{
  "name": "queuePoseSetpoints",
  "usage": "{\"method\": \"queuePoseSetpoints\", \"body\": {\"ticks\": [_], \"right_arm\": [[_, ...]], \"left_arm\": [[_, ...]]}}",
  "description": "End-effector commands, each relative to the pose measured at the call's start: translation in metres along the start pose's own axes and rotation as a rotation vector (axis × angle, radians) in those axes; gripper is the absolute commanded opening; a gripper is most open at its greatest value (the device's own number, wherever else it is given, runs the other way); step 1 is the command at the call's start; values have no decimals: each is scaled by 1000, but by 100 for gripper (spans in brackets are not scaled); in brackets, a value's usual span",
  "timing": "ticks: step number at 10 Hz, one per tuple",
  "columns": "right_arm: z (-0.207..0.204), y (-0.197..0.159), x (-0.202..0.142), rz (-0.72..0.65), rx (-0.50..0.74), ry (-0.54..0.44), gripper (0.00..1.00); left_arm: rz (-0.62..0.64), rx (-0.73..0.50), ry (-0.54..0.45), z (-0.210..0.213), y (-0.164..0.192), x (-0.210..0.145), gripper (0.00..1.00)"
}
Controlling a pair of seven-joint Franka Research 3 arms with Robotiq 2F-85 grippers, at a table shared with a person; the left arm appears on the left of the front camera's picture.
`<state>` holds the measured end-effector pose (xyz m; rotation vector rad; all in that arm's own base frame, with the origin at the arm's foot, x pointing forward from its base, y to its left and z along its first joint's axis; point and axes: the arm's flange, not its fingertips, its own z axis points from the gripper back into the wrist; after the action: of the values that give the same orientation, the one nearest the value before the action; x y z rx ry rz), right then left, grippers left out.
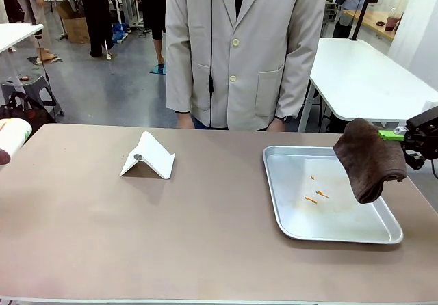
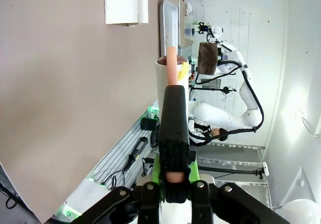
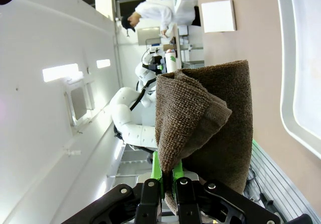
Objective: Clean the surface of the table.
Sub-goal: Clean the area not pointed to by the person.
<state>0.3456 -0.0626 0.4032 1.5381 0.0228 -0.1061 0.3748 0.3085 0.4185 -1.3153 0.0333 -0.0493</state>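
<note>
The brownish table (image 1: pixel 205 236) spreads across the front view. Over its right edge my right gripper (image 1: pixel 395 135) is shut on a folded brown cloth (image 1: pixel 369 158), which hangs above the right side of a silver tray (image 1: pixel 272 189). The right wrist view has the cloth (image 3: pixel 200 128) draped in front of that gripper (image 3: pixel 168 176). At the table's left edge a white cylindrical container (image 1: pixel 14 137) is in view. My left gripper (image 2: pixel 173 98) is shut on this container (image 2: pixel 163 83), beside the table (image 2: pixel 60 83).
A white folded stand (image 1: pixel 147 156) sits left of centre on the table. A few small orange bits (image 1: pixel 315 197) lie in the tray. A person in a beige jacket (image 1: pixel 239 52) stands at the far edge, hands low. White tables stand behind.
</note>
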Motion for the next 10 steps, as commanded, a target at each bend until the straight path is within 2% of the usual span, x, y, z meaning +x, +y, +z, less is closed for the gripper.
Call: {"method": "queuePoseSetpoints", "body": {"ticks": [1,8,9,10], "right_arm": [[0,3,-1,8,-2,-1,0],[0,3,-1,8,-2,-1,0],[0,0,0,0,0,0,9],[-10,6,8,0,-131,57,9]], "left_arm": [[7,-12,-15,1,-3,0,22],[7,-12,-15,1,-3,0,22],[7,-12,-15,1,-3,0,22],[7,-12,-15,1,-3,0,22]]}}
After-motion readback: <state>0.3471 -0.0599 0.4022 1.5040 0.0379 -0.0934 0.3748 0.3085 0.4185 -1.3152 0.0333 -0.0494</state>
